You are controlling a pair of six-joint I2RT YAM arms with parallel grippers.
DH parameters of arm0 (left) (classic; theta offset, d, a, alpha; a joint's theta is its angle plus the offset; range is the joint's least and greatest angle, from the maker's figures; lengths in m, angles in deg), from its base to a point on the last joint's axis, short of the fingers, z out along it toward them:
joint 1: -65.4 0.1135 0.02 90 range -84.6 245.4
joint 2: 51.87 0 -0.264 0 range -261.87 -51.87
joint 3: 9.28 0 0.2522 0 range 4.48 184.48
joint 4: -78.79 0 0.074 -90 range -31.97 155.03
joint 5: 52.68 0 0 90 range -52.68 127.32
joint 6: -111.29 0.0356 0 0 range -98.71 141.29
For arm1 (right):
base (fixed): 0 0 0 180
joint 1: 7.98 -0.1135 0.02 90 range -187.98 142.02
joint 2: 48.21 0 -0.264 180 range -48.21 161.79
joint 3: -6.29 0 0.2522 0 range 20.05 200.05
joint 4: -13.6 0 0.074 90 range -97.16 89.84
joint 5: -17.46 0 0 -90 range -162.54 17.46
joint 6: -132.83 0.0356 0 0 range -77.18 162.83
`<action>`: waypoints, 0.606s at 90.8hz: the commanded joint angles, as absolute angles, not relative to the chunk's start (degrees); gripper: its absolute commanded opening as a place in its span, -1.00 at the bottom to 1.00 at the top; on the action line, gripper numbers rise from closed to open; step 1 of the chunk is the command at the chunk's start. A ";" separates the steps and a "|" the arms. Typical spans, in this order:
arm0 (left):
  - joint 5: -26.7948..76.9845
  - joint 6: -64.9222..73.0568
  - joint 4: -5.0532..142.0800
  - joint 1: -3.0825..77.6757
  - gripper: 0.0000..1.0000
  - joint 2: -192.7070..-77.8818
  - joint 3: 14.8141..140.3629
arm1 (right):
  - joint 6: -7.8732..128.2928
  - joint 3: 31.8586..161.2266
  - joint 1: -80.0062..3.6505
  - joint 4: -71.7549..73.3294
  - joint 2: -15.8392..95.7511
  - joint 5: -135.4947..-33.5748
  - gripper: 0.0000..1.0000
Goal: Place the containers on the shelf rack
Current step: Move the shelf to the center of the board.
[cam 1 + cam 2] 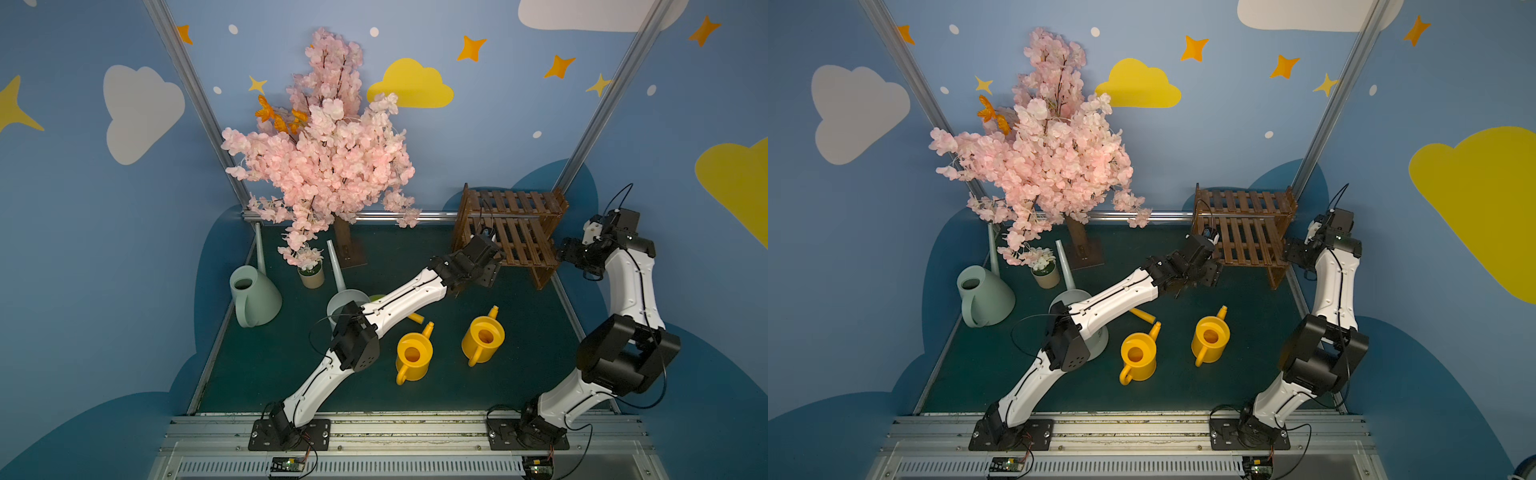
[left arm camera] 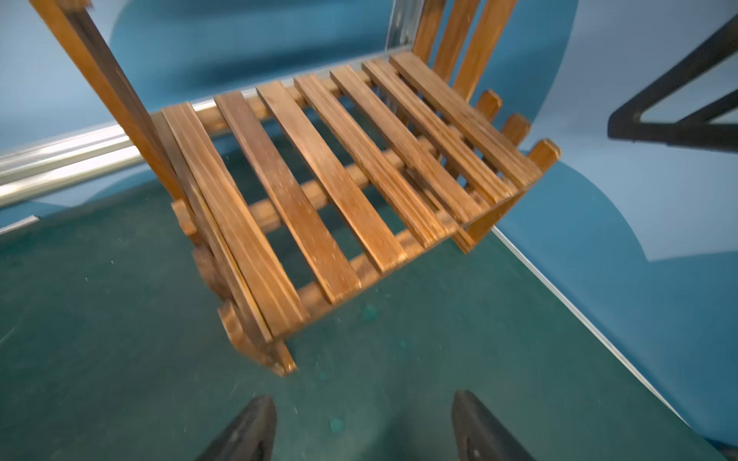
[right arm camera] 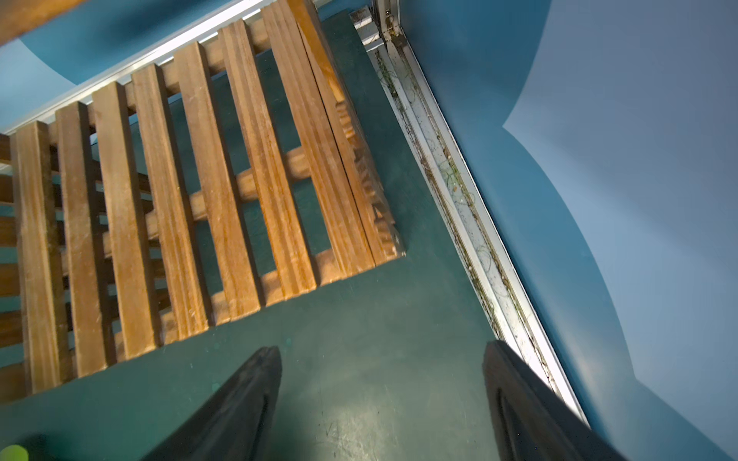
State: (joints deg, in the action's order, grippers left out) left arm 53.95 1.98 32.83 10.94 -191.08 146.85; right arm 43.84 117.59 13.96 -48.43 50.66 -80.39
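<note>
As they flank the shelf rack (image 1: 513, 226), left tool (image 2: 361, 399) and right tool (image 3: 383, 349) stand spread.

No text, label, brand, number or sign can be read in any view.

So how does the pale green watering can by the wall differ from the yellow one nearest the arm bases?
The pale green can is larger and cone-shaped; the yellow can is smaller and nearly cylindrical. Its spout is long and thin; the yellow can's spout is short. Both stand upright on the mat, neither on the shelf rack.
</note>
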 commanded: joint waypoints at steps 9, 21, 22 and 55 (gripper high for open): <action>58.66 -2.00 32.79 13.73 0.21 -194.08 150.36 | 42.91 121.42 13.41 -50.35 54.43 -80.75 0.52; 60.33 -2.47 32.85 14.68 0.11 -195.31 150.62 | 42.58 121.87 12.48 -50.35 55.92 -80.33 0.50; 60.34 -2.55 32.86 14.77 0.10 -195.44 150.64 | 42.57 121.85 12.45 -50.35 56.02 -80.17 0.49; 59.59 -4.83 33.04 16.60 -0.14 -198.48 151.55 | 41.64 127.68 11.91 -50.87 62.63 -79.41 0.40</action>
